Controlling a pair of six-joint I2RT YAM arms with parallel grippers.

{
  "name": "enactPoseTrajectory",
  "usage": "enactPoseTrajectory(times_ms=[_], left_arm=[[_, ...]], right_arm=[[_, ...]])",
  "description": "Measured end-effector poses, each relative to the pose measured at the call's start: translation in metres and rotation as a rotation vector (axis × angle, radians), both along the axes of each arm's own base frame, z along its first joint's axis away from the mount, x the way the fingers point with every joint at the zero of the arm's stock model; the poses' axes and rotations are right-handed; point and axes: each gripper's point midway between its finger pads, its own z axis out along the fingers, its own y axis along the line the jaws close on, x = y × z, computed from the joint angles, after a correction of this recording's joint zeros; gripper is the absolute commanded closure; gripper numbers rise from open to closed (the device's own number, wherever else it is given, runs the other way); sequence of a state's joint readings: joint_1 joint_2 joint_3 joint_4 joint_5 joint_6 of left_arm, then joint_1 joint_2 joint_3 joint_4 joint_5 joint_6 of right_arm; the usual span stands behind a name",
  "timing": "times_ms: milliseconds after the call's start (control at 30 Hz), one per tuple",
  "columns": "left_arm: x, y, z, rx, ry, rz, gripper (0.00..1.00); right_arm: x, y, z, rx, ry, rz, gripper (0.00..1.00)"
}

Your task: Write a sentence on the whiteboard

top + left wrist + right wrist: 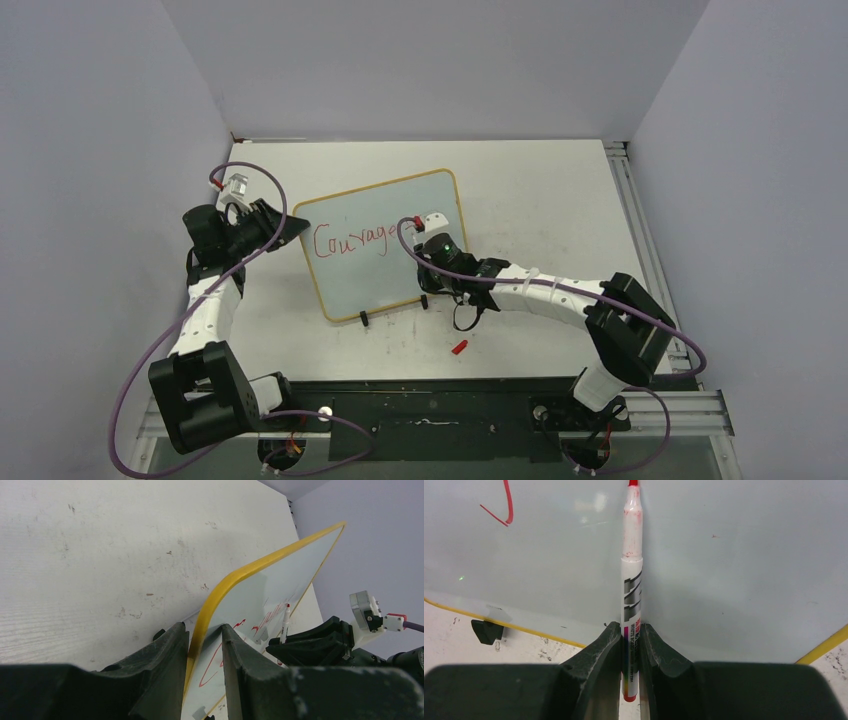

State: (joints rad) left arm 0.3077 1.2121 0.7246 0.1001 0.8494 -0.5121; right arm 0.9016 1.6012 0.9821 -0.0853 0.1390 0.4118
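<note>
The whiteboard (pixel 420 205) with a yellow frame stands tilted on two black clip feet. Red writing (pixel 352 241) on it reads "Courage", the last letter next to the pen tip. My left gripper (pixel 285 228) is part open around the board's left edge; in the left wrist view its jaws straddle the yellow frame (pixel 216 597). My right gripper (pixel 432 247) is shut on a white marker (pixel 632 580) with a red tip, which points at the board face (pixel 744 555). The marker also shows in the left wrist view (pixel 285 625).
A small red marker cap (pixel 460 347) lies on the white tabletop (pixel 540 190) in front of the board. The board's black clip feet (pixel 364 319) rest on the table's front half. Grey walls close in on the left, back and right.
</note>
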Motion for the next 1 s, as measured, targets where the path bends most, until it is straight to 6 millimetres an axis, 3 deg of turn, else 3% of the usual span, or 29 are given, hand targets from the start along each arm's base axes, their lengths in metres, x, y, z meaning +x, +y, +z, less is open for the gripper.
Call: enactPoseTrajectory(times_ms=[833, 900, 1000], left_arm=[[0.0, 0.0, 0.0, 0.0, 0.0, 0.0, 0.71], [-0.001, 0.0, 0.0, 0.003, 0.001, 0.005, 0.67], [-0.002, 0.002, 0.001, 0.021, -0.005, 0.014, 0.51]], right_arm=[[-0.014, -0.007, -0.012, -0.04, 0.067, 0.011, 0.95], [-0.015, -0.009, -0.011, -0.041, 0.067, 0.011, 0.95], [-0.015, -0.01, -0.005, -0.039, 0.059, 0.017, 0.95]])
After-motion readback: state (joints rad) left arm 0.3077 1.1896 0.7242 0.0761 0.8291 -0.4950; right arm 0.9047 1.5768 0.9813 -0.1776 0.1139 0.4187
